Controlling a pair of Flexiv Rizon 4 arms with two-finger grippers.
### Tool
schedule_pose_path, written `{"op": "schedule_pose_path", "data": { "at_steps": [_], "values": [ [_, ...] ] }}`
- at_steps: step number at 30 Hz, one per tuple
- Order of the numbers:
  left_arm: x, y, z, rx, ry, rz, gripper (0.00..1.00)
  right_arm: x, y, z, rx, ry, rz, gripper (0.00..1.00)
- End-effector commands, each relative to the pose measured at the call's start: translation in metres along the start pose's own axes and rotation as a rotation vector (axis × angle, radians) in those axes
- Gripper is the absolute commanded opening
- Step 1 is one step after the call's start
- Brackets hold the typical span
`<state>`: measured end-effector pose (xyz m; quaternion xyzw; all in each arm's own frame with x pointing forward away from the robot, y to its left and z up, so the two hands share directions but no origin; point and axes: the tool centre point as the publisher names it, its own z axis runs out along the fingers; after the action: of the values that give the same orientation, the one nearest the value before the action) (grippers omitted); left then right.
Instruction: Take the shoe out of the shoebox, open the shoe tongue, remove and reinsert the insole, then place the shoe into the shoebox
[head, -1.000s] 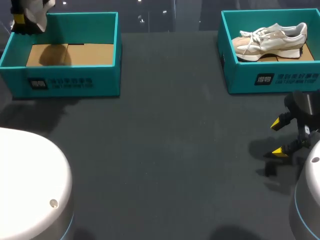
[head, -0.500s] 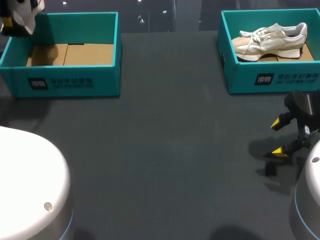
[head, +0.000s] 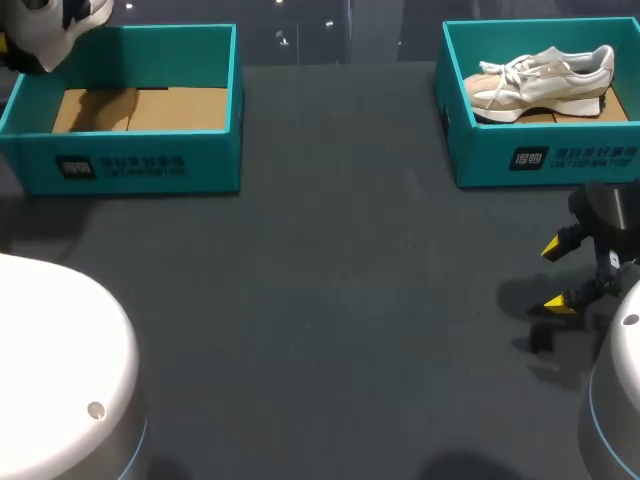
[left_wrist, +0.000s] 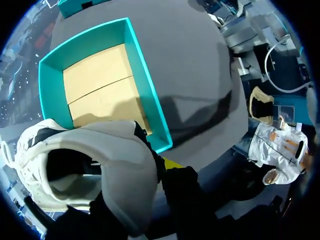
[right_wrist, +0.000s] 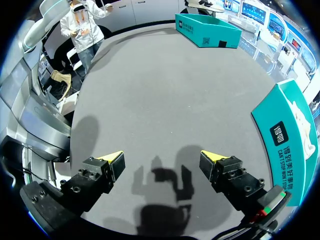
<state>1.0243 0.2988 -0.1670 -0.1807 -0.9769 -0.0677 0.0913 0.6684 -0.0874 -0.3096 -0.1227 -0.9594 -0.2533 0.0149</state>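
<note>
Table: dark grey surface (head: 330, 300) with two teal boxes on it, one towards each far corner, well apart.
Left shoebox (head: 130, 165): nothing inside but its bare cardboard floor, with a shadow lying across it.
Right shoebox (head: 560, 155): a beige shoe (head: 545, 80) sits on its sole inside.
White shoe (head: 55, 25): up in the air over the left shoebox's outer far corner, clear of the rim.
Step in hand: looks like the last part, putting the shoe back in its box. The white shoe is out of its box, and the tongue and insole work is most likely done already.
Next move: it probably wants the shoe turned and lowered into the empty left shoebox. The other arm isn't needed for that.
Left gripper (left_wrist: 167, 167): carrying the white shoe, gripping it around the heel collar by the look of the left wrist view. Only one yellow tip peeks out beside the shoe, so the finger spread can't be told.
Right gripper (right_wrist: 161, 159): fingers spread wide with nothing in them, hanging low over bare table near the front of the right shoebox.
Risk: that collar is soft, so the shoe could swing or slip.
</note>
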Motion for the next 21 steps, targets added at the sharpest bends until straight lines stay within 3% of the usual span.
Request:
{"op": "schedule_pose_path", "data": {
  "at_steps": [1, 9, 16, 21],
  "values": [
    [0.011, -0.004, 0.001, -0.084, -0.094, 0.26, 0.0, 0.001, 0.0, 0.0, 0.001, -0.001, 0.0, 1.0],
    [0.011, -0.004, 0.001, -0.084, -0.094, 0.26, 0.0, 0.001, 0.0, 0.0, 0.001, -0.001, 0.0, 1.0],
    [-0.011, 0.013, 0.003, -0.069, -0.114, 0.665, 0.0, 0.001, 0.0, 0.0, 0.001, -0.001, 0.0, 1.0],
    [-0.014, 0.025, 0.003, -0.054, -0.172, 0.9, 0.0, 0.001, 0.0, 0.0, 0.001, -0.001, 0.0, 1.0]
  ]
}}
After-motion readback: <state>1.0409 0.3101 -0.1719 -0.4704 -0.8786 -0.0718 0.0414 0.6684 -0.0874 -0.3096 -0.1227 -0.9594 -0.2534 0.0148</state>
